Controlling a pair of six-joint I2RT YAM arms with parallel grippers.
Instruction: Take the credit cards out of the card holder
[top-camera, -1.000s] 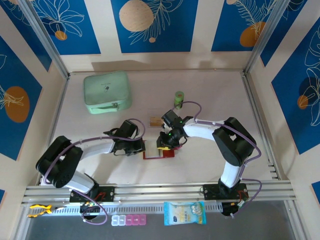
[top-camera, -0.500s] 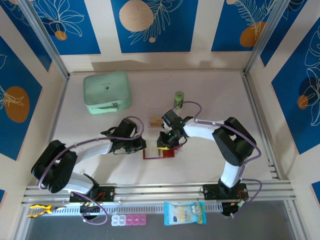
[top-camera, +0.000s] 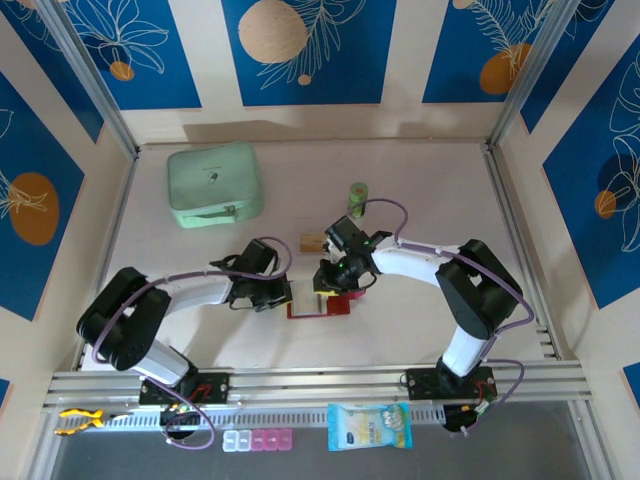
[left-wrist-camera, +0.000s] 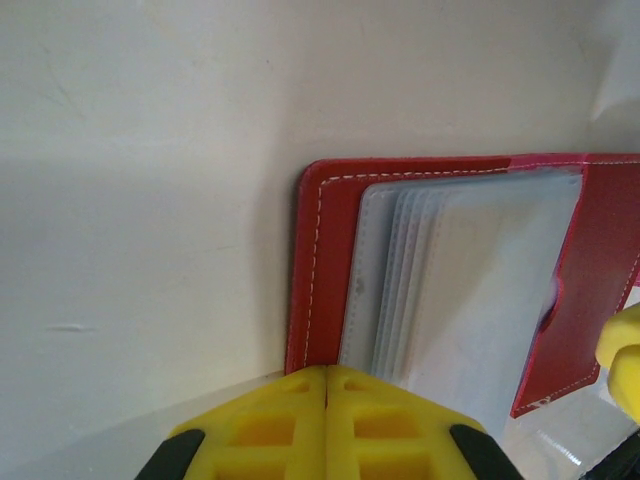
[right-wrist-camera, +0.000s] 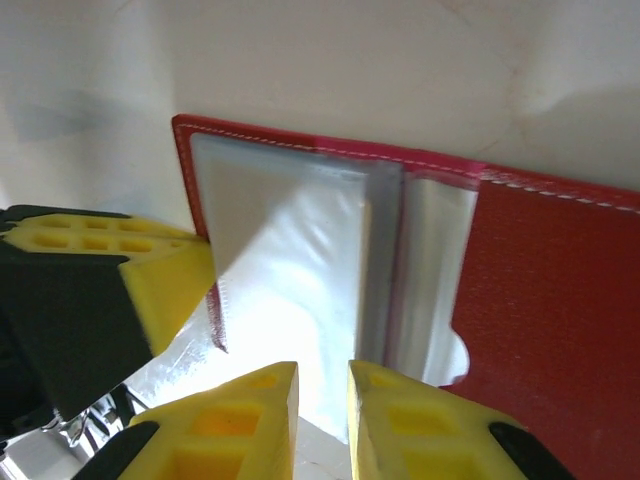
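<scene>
- Red leather card holder (top-camera: 340, 306), open; left gripper (top-camera: 283, 293), fingers together, at its nine o'clock.
- Right gripper (right-wrist-camera: 322, 400), fingers narrow, grip unclear, could snag clear plastic sleeves (right-wrist-camera: 300, 250), dragging the holder.

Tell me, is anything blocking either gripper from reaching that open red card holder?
Nothing visible does. The card holder lies open on the table with its clear sleeves exposed. The left gripper sits shut at its edge, and the right gripper is right at the sleeves.
</scene>
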